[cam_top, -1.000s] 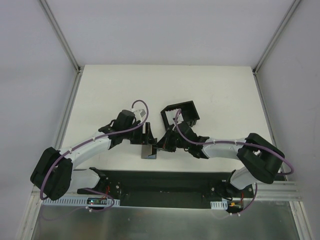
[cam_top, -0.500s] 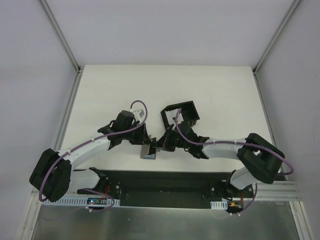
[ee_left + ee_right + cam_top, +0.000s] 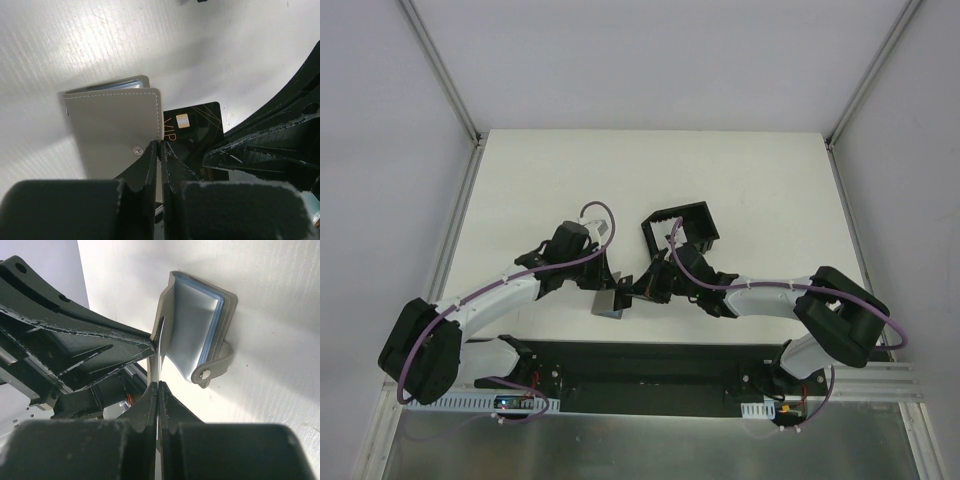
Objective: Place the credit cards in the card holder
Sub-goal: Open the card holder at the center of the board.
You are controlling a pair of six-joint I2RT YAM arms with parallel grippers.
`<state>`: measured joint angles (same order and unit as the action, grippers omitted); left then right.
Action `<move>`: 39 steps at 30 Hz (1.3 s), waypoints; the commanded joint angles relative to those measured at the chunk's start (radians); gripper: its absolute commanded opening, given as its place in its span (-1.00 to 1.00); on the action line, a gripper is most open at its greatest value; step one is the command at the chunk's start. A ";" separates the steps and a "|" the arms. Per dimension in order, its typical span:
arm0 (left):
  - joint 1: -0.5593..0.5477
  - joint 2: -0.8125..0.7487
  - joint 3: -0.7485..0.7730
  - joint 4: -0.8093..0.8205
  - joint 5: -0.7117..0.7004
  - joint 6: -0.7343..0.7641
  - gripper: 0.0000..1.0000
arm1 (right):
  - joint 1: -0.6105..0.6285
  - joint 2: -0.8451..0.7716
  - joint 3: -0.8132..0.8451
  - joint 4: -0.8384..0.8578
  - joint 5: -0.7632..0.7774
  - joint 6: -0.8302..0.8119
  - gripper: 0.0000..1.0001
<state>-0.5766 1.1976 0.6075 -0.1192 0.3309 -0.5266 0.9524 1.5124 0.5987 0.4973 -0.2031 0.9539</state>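
A grey wallet (image 3: 611,303) stands partly open near the table's front edge, between my two grippers. My left gripper (image 3: 161,146) is shut on the free edge of the wallet's flap (image 3: 112,125). A dark credit card (image 3: 194,129) with a gold chip and "VIP" lettering sticks out to the right of the flap. My right gripper (image 3: 159,385) is shut on this card, which shows edge-on between its tips. The wallet's silver-blue inside (image 3: 197,332) faces the right wrist camera. The black card holder (image 3: 703,211) stands behind the right gripper (image 3: 636,290), apart from the wallet.
The white table (image 3: 750,180) is fenced by metal rails on both sides. A black base plate (image 3: 640,365) runs along the near edge in front of the wallet. The right arm's cable loops over the card holder's front.
My left gripper has closed onto the wallet's flap, moving slightly inward. The wallet has tilted and shifted a little to the left. The right gripper stays put.
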 commanded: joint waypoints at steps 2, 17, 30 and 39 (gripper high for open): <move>-0.006 -0.041 0.047 -0.072 -0.033 0.023 -1.00 | 0.002 0.017 0.064 -0.074 0.013 -0.053 -0.99; 0.018 -0.095 0.044 -0.184 -0.115 0.006 -1.00 | 0.059 -0.027 0.162 -0.540 0.243 -0.239 -0.99; 0.023 -0.093 -0.014 -0.257 -0.224 0.007 -0.59 | 0.085 0.048 0.283 -0.450 0.166 -0.288 -0.99; 0.023 -0.087 -0.022 -0.250 -0.214 0.005 -0.71 | 0.089 0.062 0.279 -0.473 0.186 -0.280 -0.99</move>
<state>-0.5613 1.1110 0.5949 -0.3492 0.1364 -0.5285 1.0348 1.5894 0.8600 0.0433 -0.0376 0.6865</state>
